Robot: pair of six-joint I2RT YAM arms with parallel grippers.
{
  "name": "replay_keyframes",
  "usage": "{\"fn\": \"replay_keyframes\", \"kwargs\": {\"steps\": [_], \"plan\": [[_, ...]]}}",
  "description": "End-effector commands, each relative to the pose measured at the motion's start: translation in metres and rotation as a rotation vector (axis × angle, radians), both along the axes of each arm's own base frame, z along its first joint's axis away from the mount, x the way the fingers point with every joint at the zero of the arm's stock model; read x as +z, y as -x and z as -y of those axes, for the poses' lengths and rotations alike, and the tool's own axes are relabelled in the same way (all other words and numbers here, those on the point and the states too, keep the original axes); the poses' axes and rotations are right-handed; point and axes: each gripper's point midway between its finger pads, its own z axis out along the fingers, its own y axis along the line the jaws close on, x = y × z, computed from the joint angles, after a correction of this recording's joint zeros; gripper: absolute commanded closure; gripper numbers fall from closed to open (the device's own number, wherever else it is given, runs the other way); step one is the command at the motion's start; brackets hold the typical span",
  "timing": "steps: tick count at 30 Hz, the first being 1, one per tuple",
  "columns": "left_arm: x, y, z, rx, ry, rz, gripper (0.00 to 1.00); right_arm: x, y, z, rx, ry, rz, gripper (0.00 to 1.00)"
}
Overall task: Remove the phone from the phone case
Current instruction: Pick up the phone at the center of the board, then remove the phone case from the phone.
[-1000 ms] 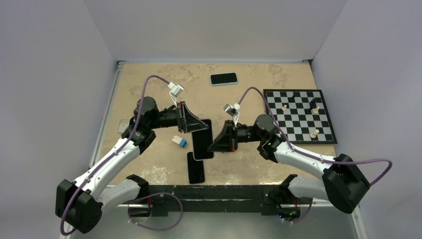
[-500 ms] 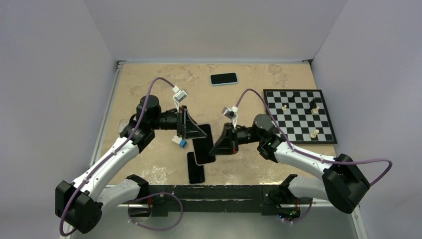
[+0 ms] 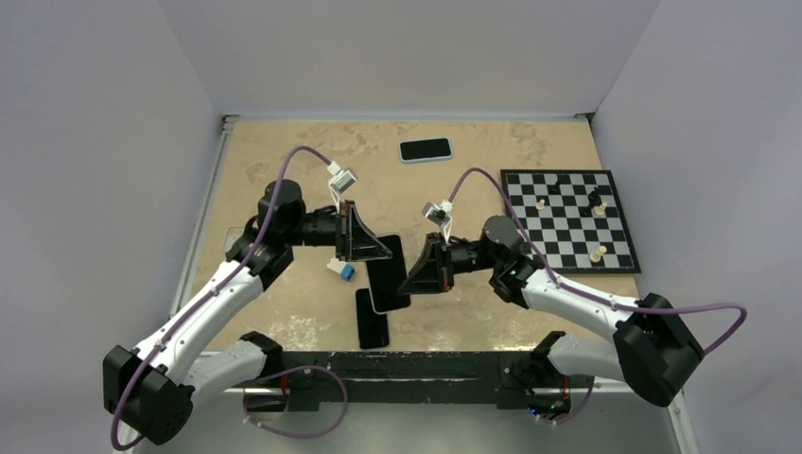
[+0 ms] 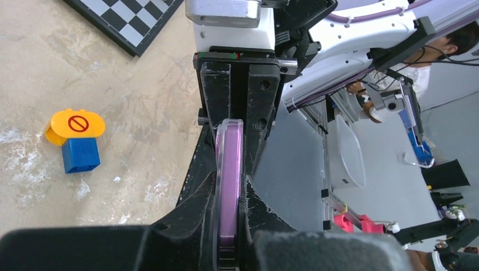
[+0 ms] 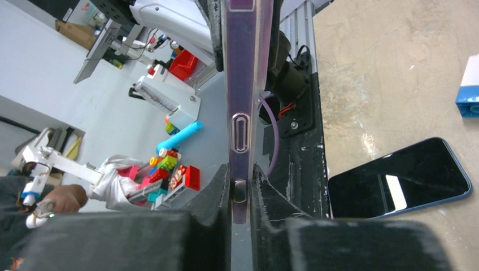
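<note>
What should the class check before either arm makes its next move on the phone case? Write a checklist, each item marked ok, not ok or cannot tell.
1. Left end effector shut on one edge of the phone case: ok.
2. Right end effector shut on the opposite edge: ok.
3. Case lip already peeled off the phone: cannot tell; both wrist views show it edge-on.
4. Space beside the case free: not ok; a bare phone and a blue block lie close by.
5. Chessboard apart from both arms: ok.
</note>
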Motion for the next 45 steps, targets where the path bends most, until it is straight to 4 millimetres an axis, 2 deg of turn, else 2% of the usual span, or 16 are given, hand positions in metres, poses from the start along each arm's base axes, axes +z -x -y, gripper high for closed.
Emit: {"fn": "replay_keyframes", "kwargs": {"steps": [1, 4, 5, 6, 10, 14, 17, 23, 27, 36, 41, 45], "plan": [[0.016, -0.012, 0.002, 0.079, 0.002, 0.012, 1.00, 0.038, -0.015, -0.005, -0.071, -0.062, 0.104, 0.80], [0.019, -0.022, -0.003, 0.145, -0.015, -0.041, 1.00, 0.030, -0.024, -0.002, -0.123, -0.014, 0.125, 0.47], [0.023, -0.024, -0.005, 0.155, -0.002, -0.051, 1.00, 0.028, -0.026, 0.000, -0.128, -0.005, 0.128, 0.40], [0.028, -0.026, -0.007, 0.157, 0.016, -0.058, 1.00, 0.026, -0.025, 0.002, -0.123, 0.000, 0.129, 0.36], [0.052, -0.025, -0.012, 0.110, 0.085, -0.008, 1.00, 0.016, -0.013, 0.010, -0.055, -0.009, 0.142, 0.31], [0.067, -0.020, -0.011, 0.057, 0.124, 0.023, 1.00, 0.013, -0.001, 0.015, 0.005, -0.045, 0.165, 0.33], [0.073, -0.018, -0.010, 0.033, 0.146, 0.023, 1.00, 0.013, 0.006, 0.017, 0.034, -0.068, 0.188, 0.38], [0.076, -0.017, -0.008, 0.001, 0.160, 0.006, 1.00, 0.013, 0.017, 0.022, 0.094, -0.108, 0.231, 0.48], [0.076, -0.015, -0.008, -0.010, 0.161, 0.005, 1.00, 0.021, 0.020, 0.022, 0.120, -0.138, 0.257, 0.54], [0.074, -0.011, -0.006, -0.030, 0.158, 0.006, 1.00, 0.034, 0.010, 0.014, 0.106, -0.157, 0.275, 0.61], [0.073, -0.010, -0.007, -0.032, 0.155, 0.011, 1.00, 0.038, 0.009, 0.011, 0.114, -0.164, 0.273, 0.68], [0.073, -0.011, -0.007, -0.031, 0.153, 0.016, 1.00, 0.040, 0.011, 0.011, 0.125, -0.168, 0.279, 0.70]]}}
